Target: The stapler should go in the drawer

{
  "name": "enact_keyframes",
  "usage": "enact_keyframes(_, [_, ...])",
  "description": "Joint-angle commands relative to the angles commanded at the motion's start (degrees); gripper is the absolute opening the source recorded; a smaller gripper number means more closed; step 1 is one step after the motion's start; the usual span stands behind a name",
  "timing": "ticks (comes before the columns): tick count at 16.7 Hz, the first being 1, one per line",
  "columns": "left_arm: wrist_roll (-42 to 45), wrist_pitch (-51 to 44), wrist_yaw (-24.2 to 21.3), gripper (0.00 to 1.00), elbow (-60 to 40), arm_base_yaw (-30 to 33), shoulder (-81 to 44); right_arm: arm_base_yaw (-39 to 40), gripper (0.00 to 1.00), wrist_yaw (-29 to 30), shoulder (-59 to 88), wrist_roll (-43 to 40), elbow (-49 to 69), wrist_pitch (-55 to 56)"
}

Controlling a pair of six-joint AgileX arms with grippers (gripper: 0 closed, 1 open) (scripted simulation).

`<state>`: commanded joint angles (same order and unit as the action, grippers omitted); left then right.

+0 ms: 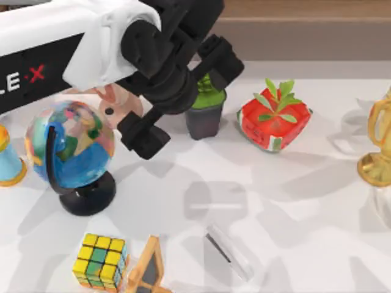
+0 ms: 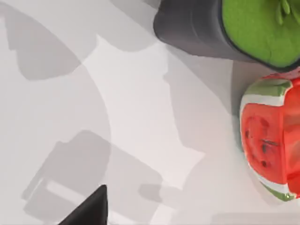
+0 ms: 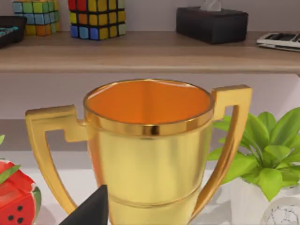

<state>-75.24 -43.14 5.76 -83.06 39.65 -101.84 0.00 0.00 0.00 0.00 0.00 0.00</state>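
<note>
Slim pale stapler (image 1: 228,251) lying flat near table's (image 1: 305,207) front edge, right of chalkboard (image 1: 146,271), cut off below; left gripper (image 1: 183,101) spread above dark pot (image 1: 204,119), well apart

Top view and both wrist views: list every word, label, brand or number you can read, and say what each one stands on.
"LE X", white letters with a red X, cut off by the picture's edge: on the black band of the left arm in the top view.
Puzzle cubes on the shelf: colour tiles, no text.
Flat device at the shelf's end: marks too small to read.
Trophy and globe: no readable text.
</note>
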Motion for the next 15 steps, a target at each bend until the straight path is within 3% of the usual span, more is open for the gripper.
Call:
enact_keyframes(4, [-16.1,-13.8,3.7,1.0,-5.8,12.3,-9.1,0.0,1.0,0.0,0.0,0.0,0.0,0.0])
enact_keyframes(8, [-24.1,-21.8,5.1,1.0,-8.5,20.7,-14.6,0.0,1.0,0.0,0.0,0.0,0.0,0.0])
enact_keyframes(15, [-25.6,-23.6,5.4,1.0,-8.9,22.9,-15.8,0.0,1.0,0.0,0.0,0.0,0.0,0.0])
